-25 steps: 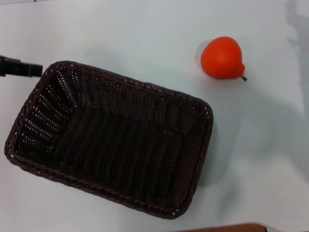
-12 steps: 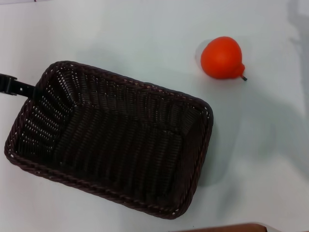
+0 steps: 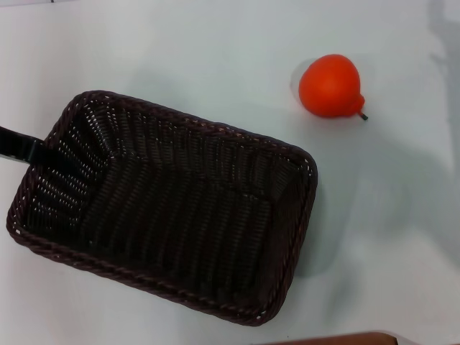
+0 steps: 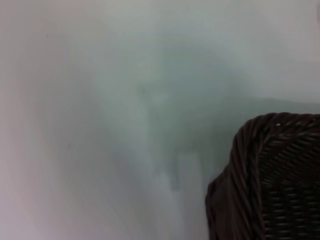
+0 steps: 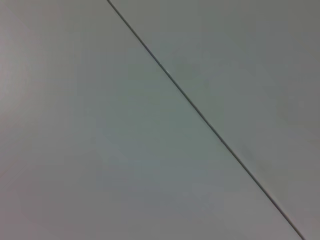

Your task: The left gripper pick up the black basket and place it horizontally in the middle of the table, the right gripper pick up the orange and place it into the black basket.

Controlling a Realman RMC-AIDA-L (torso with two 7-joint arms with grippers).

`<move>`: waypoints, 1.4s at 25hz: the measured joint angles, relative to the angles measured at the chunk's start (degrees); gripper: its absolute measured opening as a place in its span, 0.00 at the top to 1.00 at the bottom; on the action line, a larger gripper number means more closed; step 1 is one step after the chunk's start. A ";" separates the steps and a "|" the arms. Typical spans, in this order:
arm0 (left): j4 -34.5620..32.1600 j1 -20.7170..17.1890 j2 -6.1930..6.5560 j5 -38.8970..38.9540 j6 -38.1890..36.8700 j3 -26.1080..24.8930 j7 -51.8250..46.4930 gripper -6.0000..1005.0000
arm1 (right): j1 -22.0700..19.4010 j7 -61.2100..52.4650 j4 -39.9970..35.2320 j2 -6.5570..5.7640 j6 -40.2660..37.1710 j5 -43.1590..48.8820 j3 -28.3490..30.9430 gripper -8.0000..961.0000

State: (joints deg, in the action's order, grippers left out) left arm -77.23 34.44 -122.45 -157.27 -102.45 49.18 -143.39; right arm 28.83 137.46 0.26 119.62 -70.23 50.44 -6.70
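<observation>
1. From where I sit, the task looks to be at its very first step. The black basket (image 3: 165,208) rests on the white desk (image 3: 215,57), filling the lower left and centre of the head view, and it lies at a slant, with its long side running from upper left down to lower right. I judge it is not yet set horizontally in the middle.

2. The left hand (image 3: 18,144) shows only as a black blocky tip at the far left edge of the head view, right against the basket's left rim. I cannot tell whether it is wide, narrow or gripping the rim. I also cannot tell whether it truly touches the wicker.

3. The left wrist view shows one rounded corner of the basket at the lower right of that frame, with bare desk beside it.

4. The orange (image 3: 330,85) sits in the upper right of the head view, well apart from the basket, on the desk. It is not in the basket, so that half of the task is wholly left to do.

5. The right hand is not in sight. Its wrist view shows only a pale surface crossed by a thin dark line.

6. The basket is dark brown-black woven wicker, rectangular with rounded corners and a braided rim, empty inside, and far bigger than the fruit. The orange is glossy, bright orange-red and round, with a short dark stem tip pointing lower right.
</observation>
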 joint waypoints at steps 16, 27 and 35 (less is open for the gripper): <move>-1.33 -0.28 -0.03 1.43 -0.45 -1.07 0.13 0.82 | -0.25 0.00 0.00 -0.09 0.89 0.01 1.42 0.28; 5.46 -1.11 3.58 18.73 -4.52 -19.98 0.39 0.82 | -0.51 0.00 0.00 -0.09 1.99 0.01 2.27 0.28; 7.94 -3.20 2.34 22.34 -1.19 -25.50 -1.23 0.82 | -0.35 0.00 0.00 -0.09 2.29 0.01 2.87 0.28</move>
State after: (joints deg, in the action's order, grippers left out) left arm -69.29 31.24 -120.11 -134.93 -103.64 23.68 -144.62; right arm 28.48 137.46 0.27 119.53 -67.94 50.45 -3.83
